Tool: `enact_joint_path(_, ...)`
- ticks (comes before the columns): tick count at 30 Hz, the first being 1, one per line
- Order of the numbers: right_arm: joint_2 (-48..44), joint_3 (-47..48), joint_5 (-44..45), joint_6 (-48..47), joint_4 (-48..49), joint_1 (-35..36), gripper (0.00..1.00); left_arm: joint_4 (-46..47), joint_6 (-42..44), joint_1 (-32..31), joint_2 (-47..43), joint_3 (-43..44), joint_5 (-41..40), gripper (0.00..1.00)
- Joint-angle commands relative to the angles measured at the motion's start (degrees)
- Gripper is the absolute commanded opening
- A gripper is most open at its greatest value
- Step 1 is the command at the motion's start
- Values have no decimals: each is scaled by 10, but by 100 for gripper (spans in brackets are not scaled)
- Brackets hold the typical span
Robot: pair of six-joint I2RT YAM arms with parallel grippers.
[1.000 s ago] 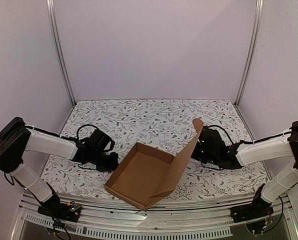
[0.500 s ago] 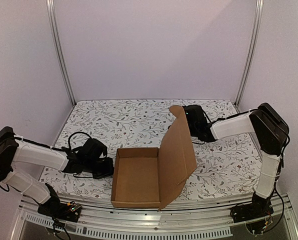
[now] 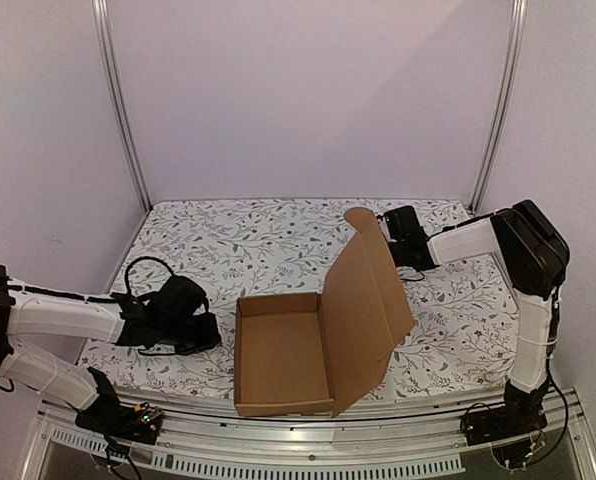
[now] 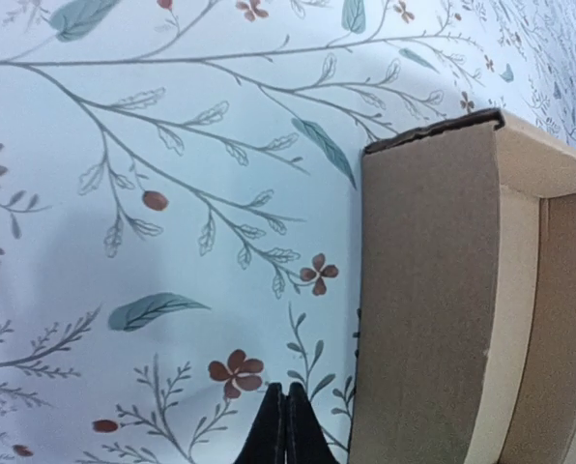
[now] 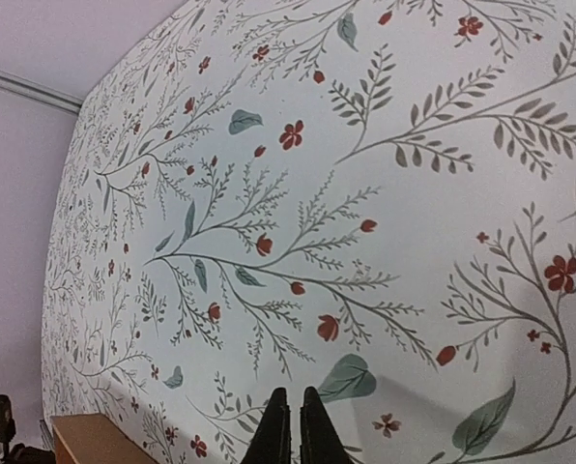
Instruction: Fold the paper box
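The paper box is a brown cardboard tray near the table's front edge, with its lid standing up along the right side and leaning right. My left gripper lies low on the cloth just left of the tray and apart from it, shut and empty. In the left wrist view the gripper has its tips pressed together beside the tray's outer wall. My right gripper sits behind the lid's top corner, shut on nothing. In the right wrist view the gripper points over bare cloth, with a box corner at lower left.
A floral cloth covers the table. Plain walls and metal posts close in the back and sides. A metal rail runs along the front edge, close to the box's near wall.
The box has turned square to the front edge and its lid has risen steeper. My right arm swung to the back and came off the lid. My left gripper drew back left.
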Motion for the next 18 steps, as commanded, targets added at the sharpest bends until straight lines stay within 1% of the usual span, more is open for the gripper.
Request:
enact_joint_path(1,-75,-65,-4,-54,-52,-7,4,-105,43,25,-49,24,-71,4)
enact_joint_path(5,-133,-151,-5,-55,-47,-7,4,-119,87,68,-65,45,-68,4)
enact_joint_path(9,-202,-244,-29,-37,-24,0,0,-125,142,101,-49,99,-66,5)
enact_joint_path(12,-262,-314,-35,-14,-8,21,0,-131,172,126,-15,150,-68,7)
enact_joint_path(14,-296,-355,-38,3,1,45,0,-113,191,143,15,179,-60,7)
enact_joint_path(18,-358,-431,-33,54,11,108,0,-79,213,171,91,239,-10,5)
